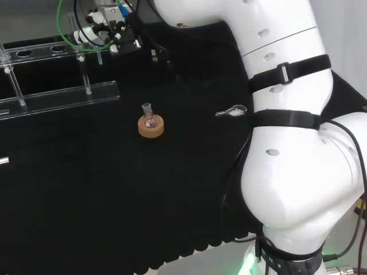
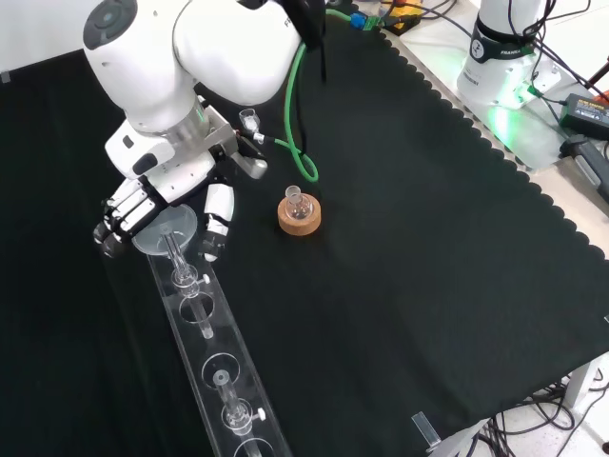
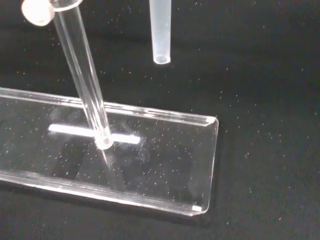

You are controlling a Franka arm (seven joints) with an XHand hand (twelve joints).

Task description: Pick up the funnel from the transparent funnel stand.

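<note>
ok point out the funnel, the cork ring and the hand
funnel [image 2: 164, 228], front view, on its wide clear rim
cork ring [image 2: 300, 218], front view, on its front side wall
hand [image 2: 217, 211], front view, on a white finger beside the funnel

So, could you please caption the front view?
Black-and-white hand at clear funnel atop transparent funnel stand.

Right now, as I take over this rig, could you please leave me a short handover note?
Hand: at the end of the funnel stand, fingers and thumb curled round the funnel.
Funnel: its spout tip hangs above the cloth just past the stand's base plate.
Elsewhere: small flask on a cork ring mid-cloth.
Done: reach and grasp.
Left: lift the funnel clear of the stand.
</note>
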